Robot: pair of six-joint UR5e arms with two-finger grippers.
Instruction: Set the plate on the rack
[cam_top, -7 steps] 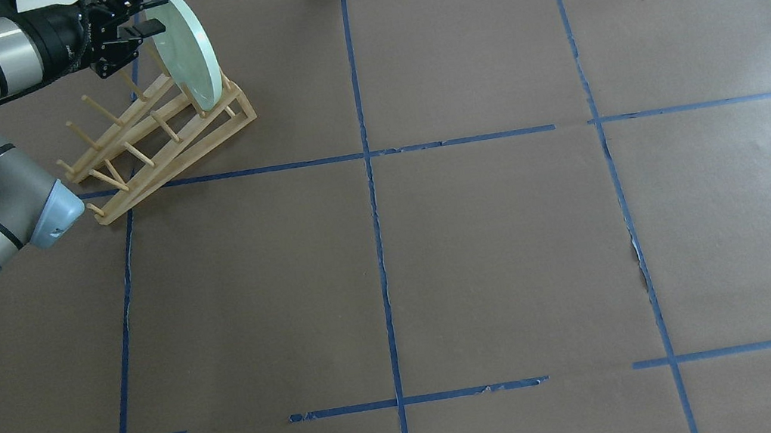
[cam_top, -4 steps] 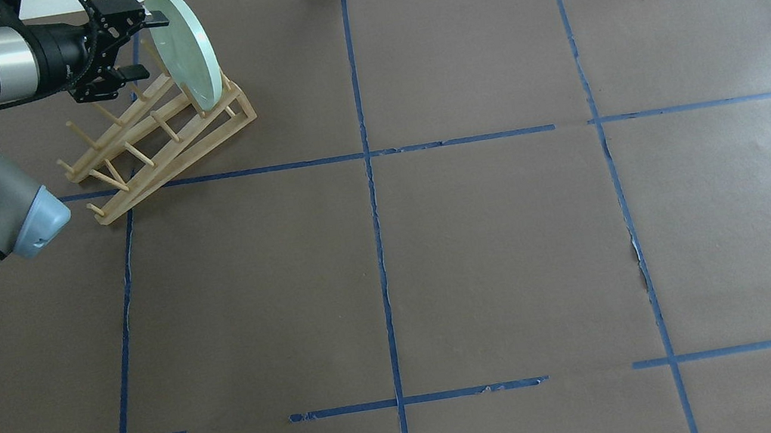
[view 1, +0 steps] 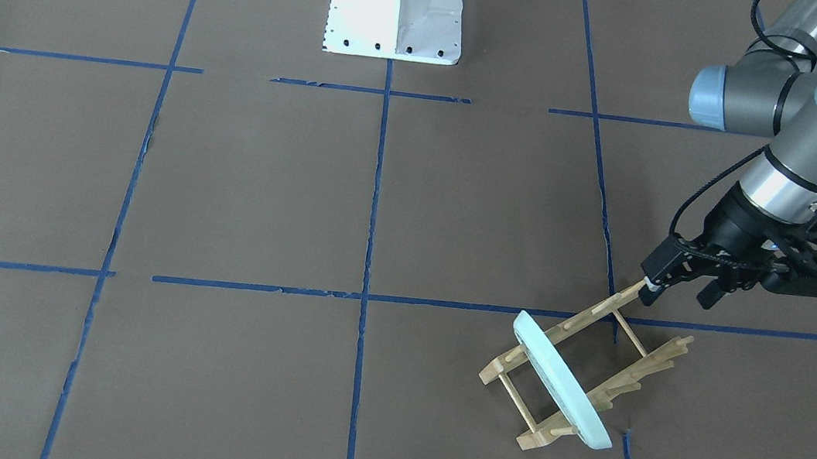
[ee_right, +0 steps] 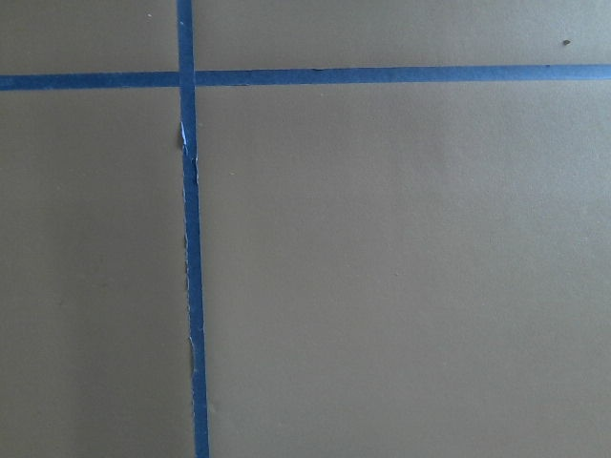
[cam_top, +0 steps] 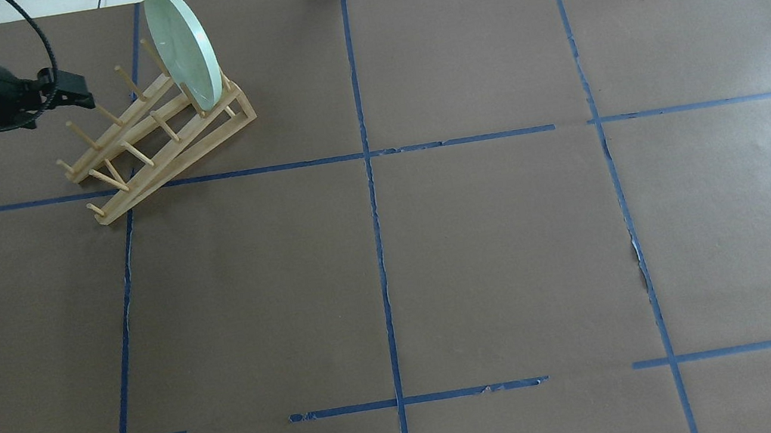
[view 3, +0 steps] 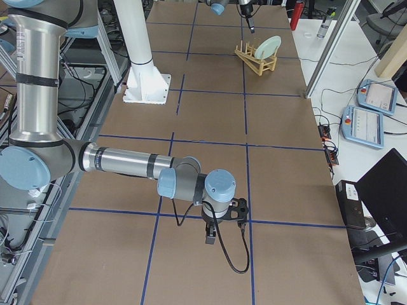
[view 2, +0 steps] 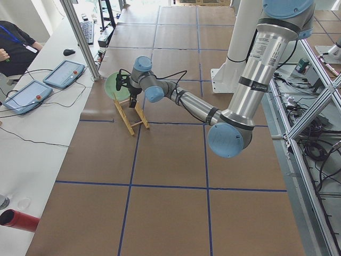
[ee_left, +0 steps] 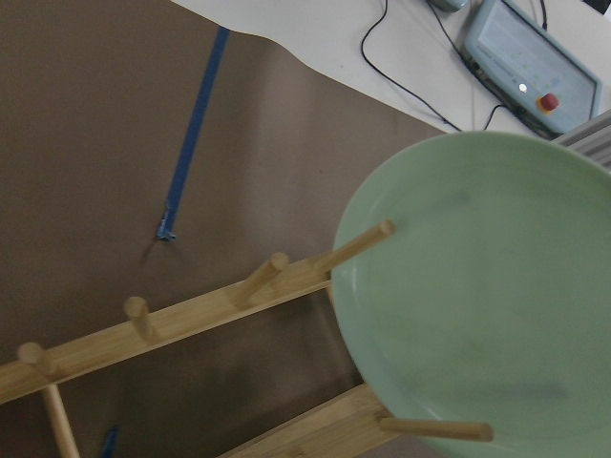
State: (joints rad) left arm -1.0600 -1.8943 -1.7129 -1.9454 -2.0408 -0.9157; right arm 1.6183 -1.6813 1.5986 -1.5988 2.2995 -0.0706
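— Green, and up on edge: the plate (cam_top: 180, 45) stands in the rack (cam_top: 123, 200) near the desk's far left corner. What can't we make out?

— Quite a bit. From overhead the left arm (view 1: 679, 292) is mostly cut off by the frame's edge, though we get the dark pincer and some cable. Its wrist camera crops the plate at the right and bottom, with two pegs (ee_left: 358, 243) crossing its face.

— And the plate's lower rim?

— Hidden behind the rails. We can only say that it sits between pegs at the rack's end nearer the far edge, leaning a little. We can't tell which slot.

— Then the left pincer?

— From across the desk we see it plainly. The fingers are well apart with nothing between them. It hangs over the rack's other end, clear of the plate. One fingertip (view 1: 651, 288) lies just beside the last peg, and we can't tell whether it touches.

— The right pincer (view 3: 211, 236)?

— We see it close, from the desk's end only, pointing down over the brown paper (ee_right: 382, 267) toward the right edge. Its own camera gives us paper and crossed blue tape (ee_right: 191, 286). We cannot tell whether it is wide or closed.
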